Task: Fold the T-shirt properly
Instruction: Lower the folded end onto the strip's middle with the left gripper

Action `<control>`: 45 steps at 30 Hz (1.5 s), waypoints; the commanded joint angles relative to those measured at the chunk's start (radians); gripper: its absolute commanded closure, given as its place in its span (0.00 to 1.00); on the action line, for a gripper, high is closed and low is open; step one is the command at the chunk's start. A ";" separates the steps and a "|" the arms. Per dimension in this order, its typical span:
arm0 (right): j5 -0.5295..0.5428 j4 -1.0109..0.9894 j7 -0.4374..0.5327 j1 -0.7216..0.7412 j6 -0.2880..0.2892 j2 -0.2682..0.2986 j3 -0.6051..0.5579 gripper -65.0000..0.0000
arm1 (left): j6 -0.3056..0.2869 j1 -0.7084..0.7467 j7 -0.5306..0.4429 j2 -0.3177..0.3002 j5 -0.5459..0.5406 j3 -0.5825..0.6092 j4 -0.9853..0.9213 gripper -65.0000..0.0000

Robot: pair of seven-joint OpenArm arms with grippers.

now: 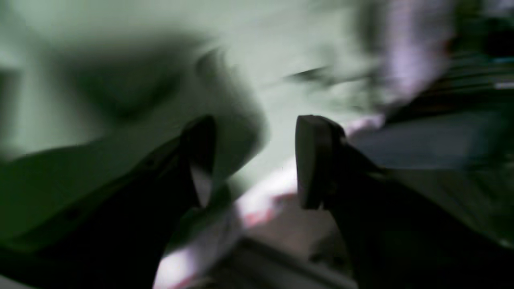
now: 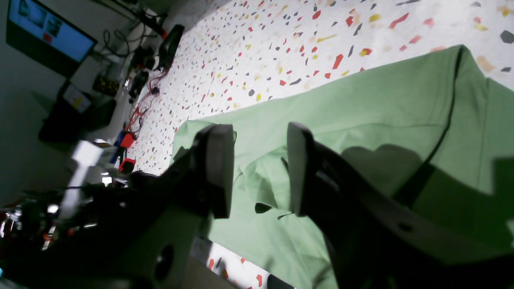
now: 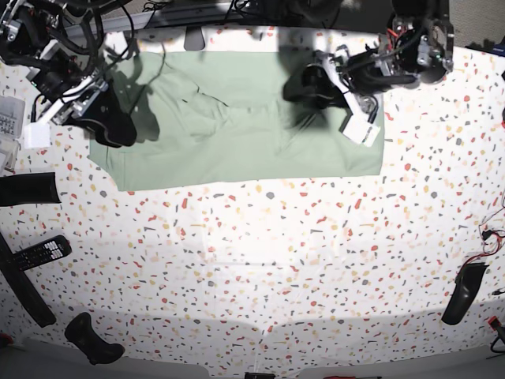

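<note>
The pale sage-green T-shirt (image 3: 237, 142) lies spread flat along the far edge of the speckled table (image 3: 276, 268). My left gripper (image 3: 306, 85) hovers over the shirt's right part. In the blurred left wrist view the left gripper (image 1: 253, 160) is open, with pale cloth (image 1: 281, 32) below and nothing between the jaws. My right gripper (image 3: 113, 129) is over the shirt's left edge. In the right wrist view the right gripper (image 2: 259, 170) is open and empty above rumpled folds of the shirt (image 2: 361, 112).
A remote control (image 3: 39, 253) and black parts (image 3: 28, 189) lie at the table's left. A black object (image 3: 93, 339) sits front left and another (image 3: 461, 292) at the right edge. A monitor (image 2: 48, 36) and cables (image 2: 140, 68) stand beyond the table.
</note>
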 commanded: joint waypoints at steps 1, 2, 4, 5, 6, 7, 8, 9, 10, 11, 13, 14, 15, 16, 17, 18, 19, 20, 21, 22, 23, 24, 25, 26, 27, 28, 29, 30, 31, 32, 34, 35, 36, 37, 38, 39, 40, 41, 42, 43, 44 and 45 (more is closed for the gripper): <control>0.026 0.016 0.019 0.003 0.009 0.010 0.006 0.67 | -0.034 0.000 0.041 0.000 -0.102 0.002 0.023 0.54; 0.026 0.016 0.019 0.003 0.009 0.010 0.006 0.67 | -0.063 0.004 0.090 0.000 -0.184 0.002 0.023 0.54; 0.026 0.016 0.020 0.003 0.009 0.010 0.006 0.67 | -0.087 0.013 0.161 -0.001 -0.278 0.002 0.023 0.54; 0.026 0.016 0.020 0.003 0.009 0.010 0.006 0.67 | -0.087 0.015 0.169 -0.001 -0.291 0.002 0.023 0.54; 0.026 0.016 0.020 0.003 0.009 0.010 0.006 0.67 | -0.087 0.014 0.169 -0.001 -0.290 0.001 0.023 0.54; 0.026 0.016 0.020 0.003 0.009 0.010 0.006 0.67 | -0.087 0.012 0.142 -0.002 -0.290 -0.001 0.023 0.54; 0.026 0.016 0.020 0.003 0.009 0.010 0.006 0.67 | -0.087 0.008 0.094 -0.002 -0.277 -0.006 0.023 0.54; 0.026 0.016 0.020 0.003 0.009 0.010 0.006 0.67 | -0.085 0.005 0.021 -0.001 -0.235 -0.013 0.023 0.54; 0.026 0.016 0.020 0.003 0.009 0.010 0.006 0.67 | -0.079 0.004 -0.075 0.000 -0.158 -0.021 0.023 0.54; 0.026 0.016 0.020 0.003 0.009 0.010 0.006 0.67 | -0.051 0.003 -0.178 0.002 -0.052 -0.029 0.023 0.54; 0.026 0.016 0.019 0.003 0.009 0.010 0.006 0.67 | 0.093 0.005 -0.363 0.005 0.157 -0.039 0.023 0.54; 0.026 0.016 0.019 0.003 0.009 0.010 0.006 0.67 | 0.192 0.007 -0.427 0.005 0.213 -0.040 0.023 0.54; 0.026 0.016 0.019 0.003 0.009 0.010 0.006 0.67 | 0.281 0.009 -0.471 0.005 0.240 -0.040 0.023 0.54; 0.026 0.016 0.019 0.003 0.009 0.010 0.006 0.67 | 0.341 0.009 -0.499 0.005 0.242 -0.040 0.023 0.54; 0.026 0.016 0.020 0.003 0.009 0.010 0.006 0.67 | 0.372 0.009 -0.516 0.005 0.241 -0.039 0.023 0.54; 0.026 0.016 0.020 0.003 0.009 0.010 0.006 0.67 | 0.376 0.008 -0.527 0.005 0.242 -0.039 0.023 0.54; 0.026 0.016 0.020 0.003 0.009 0.010 0.006 0.67 | 0.376 0.008 -0.531 0.005 0.242 -0.039 0.020 0.54; 0.027 0.016 0.020 0.003 0.009 0.010 0.006 0.67 | 0.375 0.009 -0.534 0.005 0.243 -0.039 0.016 0.54; 0.027 0.016 0.020 0.003 0.009 0.010 0.006 0.67 | 0.375 0.008 -0.536 0.006 0.244 -0.039 0.008 0.54; 0.026 0.016 0.020 0.003 0.009 0.010 0.006 0.67 | 0.376 0.008 -0.537 0.008 0.244 -0.039 -0.005 0.54; 0.027 0.016 0.020 0.003 0.009 0.010 0.006 0.67 | 0.376 0.008 -0.538 0.014 0.245 -0.039 -0.021 0.54; 0.027 0.016 0.020 0.003 0.009 0.010 0.006 0.67 | 0.376 0.009 -0.536 0.022 0.243 -0.039 -0.042 0.54; 0.027 0.016 0.020 0.003 0.009 0.008 0.006 0.67 | 0.376 0.009 -0.536 0.034 0.241 -0.039 -0.068 0.54; 0.027 0.016 0.020 0.003 0.009 0.008 0.006 0.67 | 0.375 0.008 -0.537 0.048 0.241 -0.039 -0.095 0.54; 0.027 0.016 0.020 0.003 0.009 0.008 0.006 0.67 | 0.375 0.008 -0.537 0.060 0.233 -0.039 -0.121 0.54; 0.027 0.016 0.020 0.003 0.009 0.008 0.006 0.67 | 0.370 0.007 -0.537 0.071 0.225 -0.039 -0.143 0.54; 0.027 0.016 0.020 0.003 0.009 0.008 0.006 0.67 | 0.358 0.006 -0.538 0.078 0.218 -0.039 -0.162 0.54; 0.027 0.016 0.020 0.003 0.009 0.008 0.006 0.67 | 0.336 0.006 -0.537 0.084 0.206 -0.039 -0.176 0.54; 0.027 0.016 0.020 0.003 0.009 0.008 0.006 0.67 | 0.322 0.006 -0.533 0.086 0.180 -0.039 -0.180 0.54; 0.027 0.016 0.020 0.003 0.009 0.008 0.006 0.67 | 0.306 0.008 -0.517 0.086 0.144 -0.039 -0.180 0.54; 0.027 0.016 0.020 0.003 0.009 0.008 0.006 0.67 | 0.253 0.006 -0.494 0.089 0.093 -0.039 -0.180 0.54; 0.027 0.016 0.020 0.003 0.009 0.008 0.006 0.67 | 0.228 0.006 -0.495 0.092 0.090 -0.039 -0.179 0.54; 0.027 0.016 0.020 0.003 0.009 0.008 0.006 0.67 | 0.213 0.006 -0.496 0.098 0.091 -0.039 -0.179 0.54; 0.027 0.016 0.020 0.003 0.009 0.008 0.006 0.67 | 0.213 0.005 -0.496 0.104 0.090 -0.039 -0.179 0.54; 0.027 0.016 0.020 0.003 0.009 0.008 0.006 0.67 | 0.213 0.003 -0.496 0.111 0.092 -0.039 -0.179 0.54; 0.027 0.016 0.020 0.003 0.009 0.008 0.006 0.67 | 0.213 0.001 -0.502 0.119 0.100 -0.039 -0.179 0.54; 0.027 0.016 0.020 0.003 0.009 0.008 0.006 0.67 | 0.213 -0.004 -0.514 0.122 0.107 -0.039 -0.179 0.54; 0.027 0.016 0.020 0.003 0.009 0.008 0.006 0.67 | 0.212 -0.009 -0.528 0.127 0.119 -0.036 -0.179 0.54; 0.029 0.016 0.020 0.003 0.009 0.008 0.006 0.67 | 0.210 -0.015 -0.549 0.130 0.147 -0.031 -0.179 0.54; 0.030 0.016 0.020 0.003 0.009 0.008 0.006 0.67 | 0.210 -0.023 -0.563 0.130 0.181 -0.024 -0.180 0.54; 0.030 0.016 0.021 0.003 0.009 0.008 0.006 0.67 | 0.211 -0.030 -0.572 0.133 0.209 -0.011 -0.180 0.54; 0.030 0.016 0.022 0.003 0.009 0.008 0.006 0.67 | 0.211 -0.039 -0.578 0.133 0.227 0.002 -0.180 0.54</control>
